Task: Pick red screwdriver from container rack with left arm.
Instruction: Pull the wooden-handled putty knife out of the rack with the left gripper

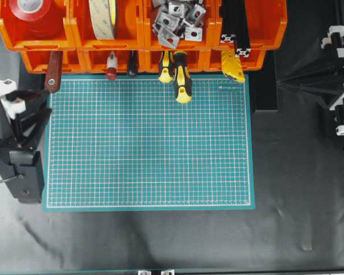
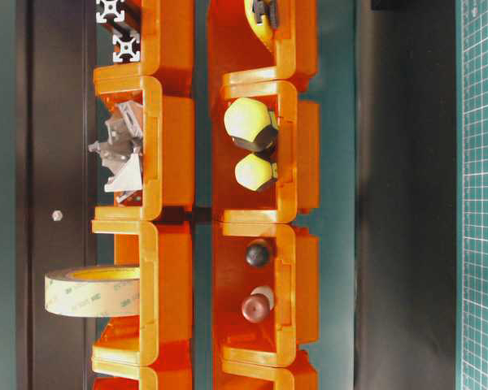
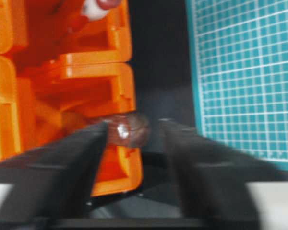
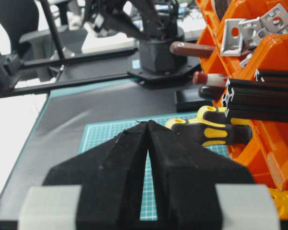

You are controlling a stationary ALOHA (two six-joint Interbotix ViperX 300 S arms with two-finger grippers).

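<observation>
The red screwdriver (image 1: 53, 71) is in the container rack (image 1: 140, 31), in the leftmost bin of the lower row. Its reddish-brown handle sticks out of the bin over the dark table and ends near the top left corner of the green cutting mat (image 1: 149, 143). A small metal ring is visible at the end of the handle.

The left gripper (image 3: 134, 143) is in front of this handle. In the left wrist view the two black fingers (image 3: 81, 158) stand apart, and the round end of the handle sits between their tips, close to the left finger. The view is blurred, so it is not possible to tell if a finger touches the handle. The handle is not clamped. In the overhead view the left arm (image 1: 14, 137) is at the left edge of the mat, below the handle.

The right gripper (image 4: 149, 139) is well apart from the rack work, at the right side of the table. Its two fingers meet at the tips with only a thin slit between them, and they hold nothing.

In the neighbouring bins lie a small red-and-white screwdriver (image 1: 111, 66) and two yellow-and-black screwdrivers (image 1: 181, 77).
</observation>
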